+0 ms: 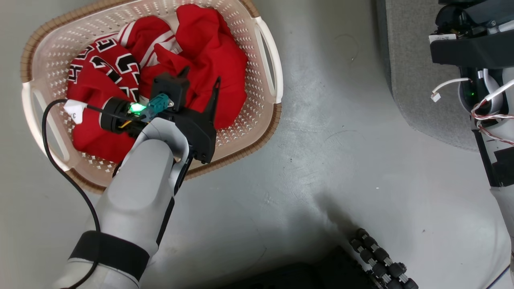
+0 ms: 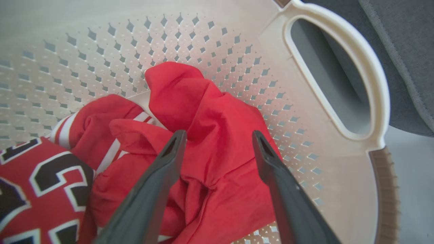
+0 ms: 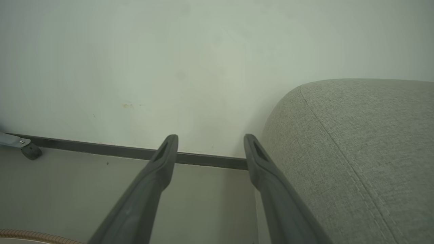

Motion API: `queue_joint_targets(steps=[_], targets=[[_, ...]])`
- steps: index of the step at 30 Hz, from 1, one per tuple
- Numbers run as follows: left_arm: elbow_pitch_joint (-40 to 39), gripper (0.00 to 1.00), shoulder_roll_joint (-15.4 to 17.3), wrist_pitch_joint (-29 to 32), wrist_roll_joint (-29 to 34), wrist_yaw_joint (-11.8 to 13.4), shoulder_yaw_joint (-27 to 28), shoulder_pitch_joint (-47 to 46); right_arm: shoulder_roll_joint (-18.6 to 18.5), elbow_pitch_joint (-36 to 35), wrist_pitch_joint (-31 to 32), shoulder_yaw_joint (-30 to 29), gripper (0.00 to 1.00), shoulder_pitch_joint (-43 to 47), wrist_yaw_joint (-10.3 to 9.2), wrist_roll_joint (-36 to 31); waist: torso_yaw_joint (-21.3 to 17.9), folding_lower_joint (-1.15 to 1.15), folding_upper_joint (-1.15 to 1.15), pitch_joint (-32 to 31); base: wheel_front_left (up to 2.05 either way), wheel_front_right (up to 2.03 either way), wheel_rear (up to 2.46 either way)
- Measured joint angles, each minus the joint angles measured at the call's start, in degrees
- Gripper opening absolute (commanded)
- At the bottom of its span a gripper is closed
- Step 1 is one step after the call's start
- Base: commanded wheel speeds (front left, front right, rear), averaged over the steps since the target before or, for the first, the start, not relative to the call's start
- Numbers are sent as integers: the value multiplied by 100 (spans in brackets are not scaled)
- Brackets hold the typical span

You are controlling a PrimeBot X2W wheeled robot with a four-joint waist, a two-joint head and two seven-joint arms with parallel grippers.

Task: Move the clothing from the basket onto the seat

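The clothing (image 1: 209,52) lies as a crumpled bright red heap in the basket (image 1: 265,120) at the upper left of the head view; one piece shows black-and-white numbers (image 1: 108,60). My left gripper (image 1: 200,78) hovers open over the heap's middle, fingers pointing down into it. In the left wrist view the left gripper (image 2: 218,135) straddles a raised fold of the clothing (image 2: 203,101) with nothing pinched, near the basket (image 2: 101,51) wall. The light-grey seat (image 1: 421,80) is at the upper right. My right gripper (image 3: 210,139) stands open and empty beside the seat (image 3: 356,152).
Bare grey floor (image 1: 321,160) separates basket and seat. My wheeled base (image 1: 381,261) shows at the bottom. The basket's white side handle (image 2: 373,84) is close to the left fingers. A wall with a dark baseboard (image 3: 101,149) and a metal foot (image 3: 30,150) lie beyond the right gripper.
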Motion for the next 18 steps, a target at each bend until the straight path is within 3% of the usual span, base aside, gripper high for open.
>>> queue_joint_targets(steps=[9,18], targets=[[313,100,4,259,-333,197,-172,-269,8,-27,0,-76,100,47,33,-47,-110,0,0,126,0,0,0],[776,100,4,703,-309,579,-271,-716,210,-85,0,-87,100,151,56,-48,-219,0,-1,214,0,0,0]])
